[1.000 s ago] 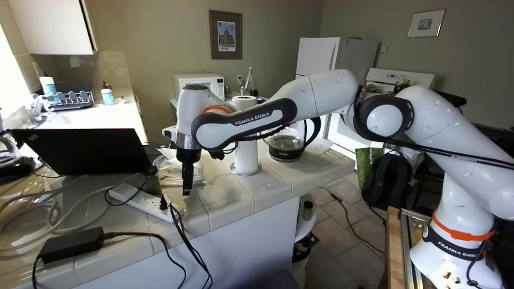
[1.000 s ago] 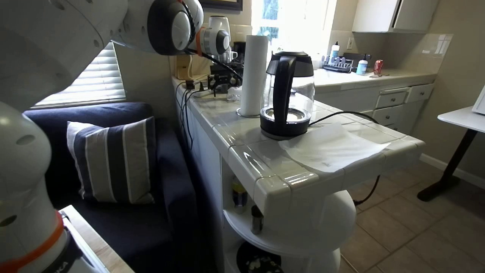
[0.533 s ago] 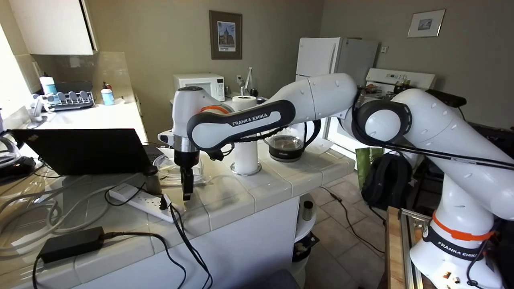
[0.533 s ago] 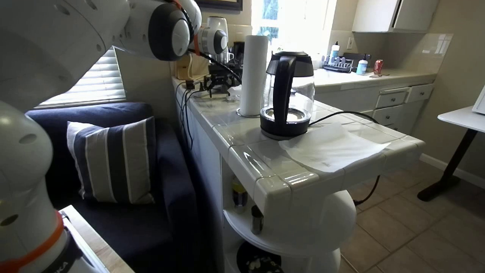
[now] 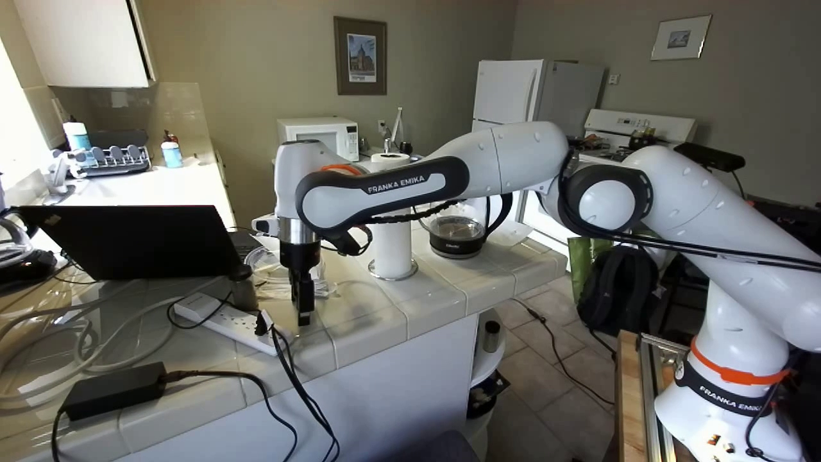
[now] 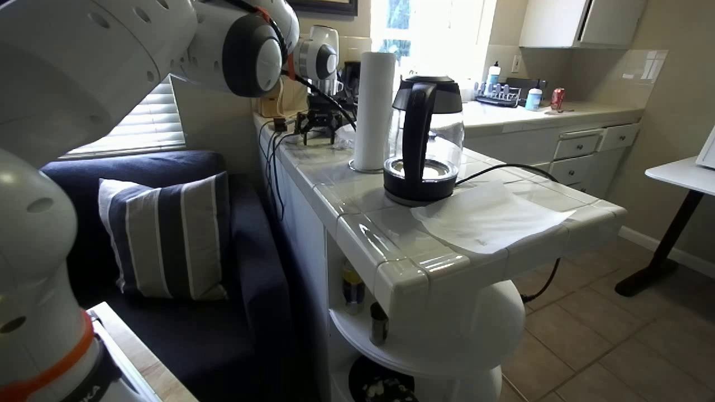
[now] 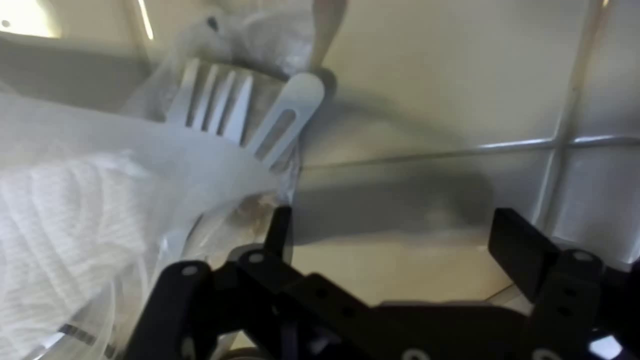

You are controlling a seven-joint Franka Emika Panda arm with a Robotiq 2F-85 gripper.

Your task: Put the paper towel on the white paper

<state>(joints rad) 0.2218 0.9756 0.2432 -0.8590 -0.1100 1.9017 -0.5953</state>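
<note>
The gripper (image 7: 392, 212) hangs nose-down, fingers (image 7: 280, 230) spread wide and gripping nothing; tile (image 7: 390, 265) and shadow show in the gap. Whether the tips touch the tile I cannot tell.

Just outside the left-hand finger of the wrist view lies a clear bag (image 7: 235, 222), with a fork (image 7: 242, 107) beyond that fingertip. Farther out on the same side is a quilted white sheet (image 7: 60, 225), probably the task's paper towel, though the roll (image 5: 392, 250) could be meant instead. Closing here would likely catch only air, since the sheet lies outside the gap; a shift toward it seems called for. Then the loose plastic is the danger: pinched along with the sheet, it might drag bag and fork too. Going too low could jam the tips on the tile.

Near the fingers, on the side away from the roll, lies a power strip (image 5: 234, 327) with a black plug (image 5: 262, 324); a sideways drift could snag it. The opposite way, well apart from the fingers, the roll stands upright, then the kettle (image 6: 420, 139), then the white paper (image 6: 491, 218). A low, straight carry could topple roll or kettle, and a dragging release might slide the paper off the edge.
</note>
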